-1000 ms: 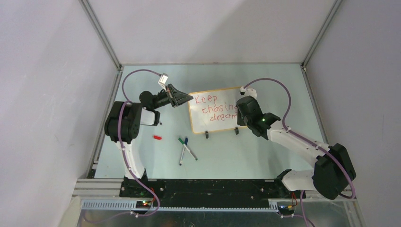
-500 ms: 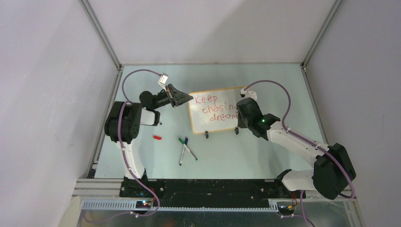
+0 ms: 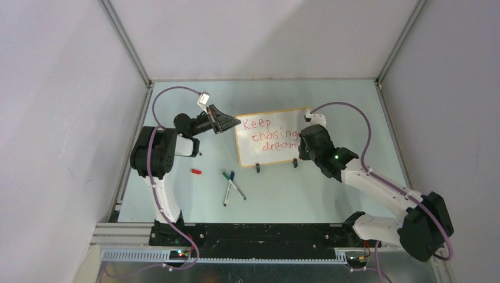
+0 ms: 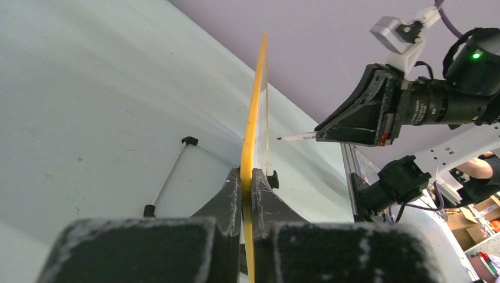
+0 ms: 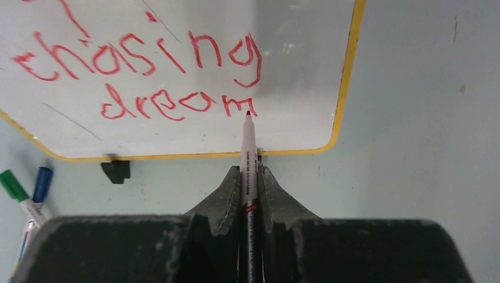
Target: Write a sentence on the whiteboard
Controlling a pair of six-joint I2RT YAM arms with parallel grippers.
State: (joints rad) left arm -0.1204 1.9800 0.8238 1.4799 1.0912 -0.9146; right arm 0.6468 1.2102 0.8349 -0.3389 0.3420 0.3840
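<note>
Looking from above, we see the whiteboard (image 3: pixel 268 140) near the middle of the bench (image 3: pixel 336 100). It leans back on two small black feet (image 3: pixel 257 169), and its lower edge is toward the arms. The sentence (image 3: pixel 266 134) is in red letters in three lines. We read "Keep", then "chasing", then "dream". No letter follows the "m".

The left tool (image 4: pixel 247 180) is clenched on the left edge of the board. One finger sits on each side of the yellow frame, and the frame is pinched between them. In the left wrist view the board is seen from the side, as a thin yellow line that rises from the fingers.

The right tool (image 5: pixel 250 177) is grasping a red marker (image 5: pixel 248 147). Its fingers are pressed on both sides of the white barrel. The marker points at the board, and its red tip is just right of the "m" of "dream", near the lower right corner. In the left wrist view the tip seems to stay a little apart from the board face, but we cannot tell this for sure.

Other things lie on the bench in front of the board, to the left. A green marker (image 5: pixel 12 184) and a blue marker (image 5: pixel 42 180) have their caps side by side, and in the top view their bodies cross. A small red cap (image 3: pixel 196 171) lies alone further left, near the left arm.
</note>
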